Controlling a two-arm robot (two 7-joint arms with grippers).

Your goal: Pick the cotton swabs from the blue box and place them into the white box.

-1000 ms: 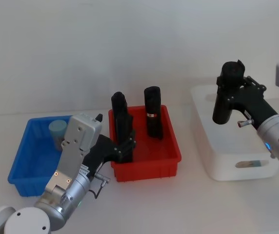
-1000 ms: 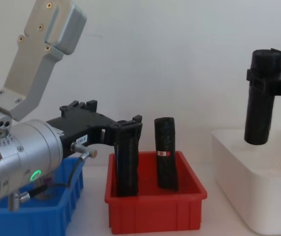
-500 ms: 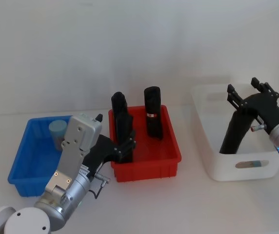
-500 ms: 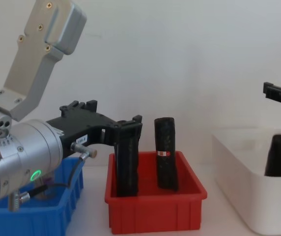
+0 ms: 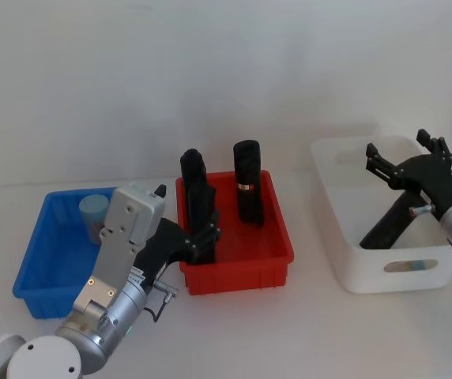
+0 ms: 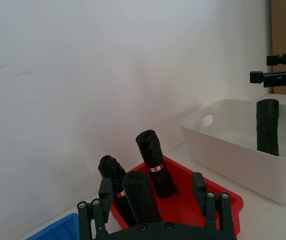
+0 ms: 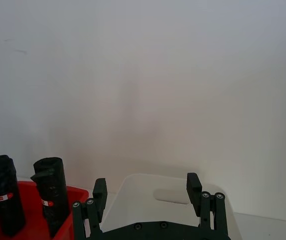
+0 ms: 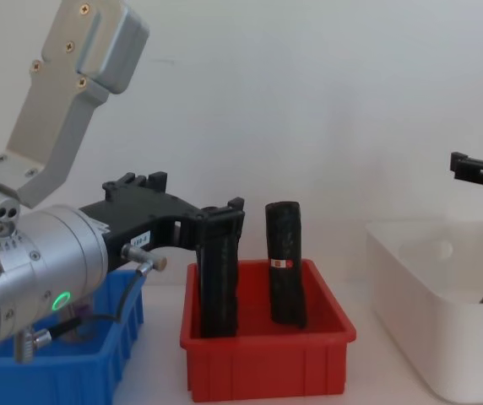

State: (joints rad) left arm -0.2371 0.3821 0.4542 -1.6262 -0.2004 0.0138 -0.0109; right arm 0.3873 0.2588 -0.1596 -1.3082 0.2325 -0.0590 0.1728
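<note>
Status of cotton swabs [image 5: 93,212]: one jar with pale teal lid, upright in far corner of blue box [image 5: 32,272], partly hidden behind left arm. Blue box at left end of table [image 5: 289,332], red box [image 5: 238,272] just beside it in the middle, white box [image 5: 344,260] well apart at the right. Left gripper [image 5: 204,237]: low over near left part of red box, fingers [image 6: 90,220] spread wide on either side of near black roll [image 5: 198,197]; contact with roll not discernible from left wrist view. Far black roll [image 5: 248,192]: upright in red box toward its back wall, light band around its middle, apart from left gripper. Third roll standing close behind the near one in left wrist view. Right gripper [image 5: 404,162]: above white box, fingers [image 7: 99,192] wide apart, nothing between them. Leaning black roll [image 5: 388,229]: inside white box below right gripper, tilted, lower end on box floor, clear of the fingers. Chest view: left gripper level with top of near black roll, one right finger above white box rim, dark end of leaning black roll just visible inside at the right edge.
</note>
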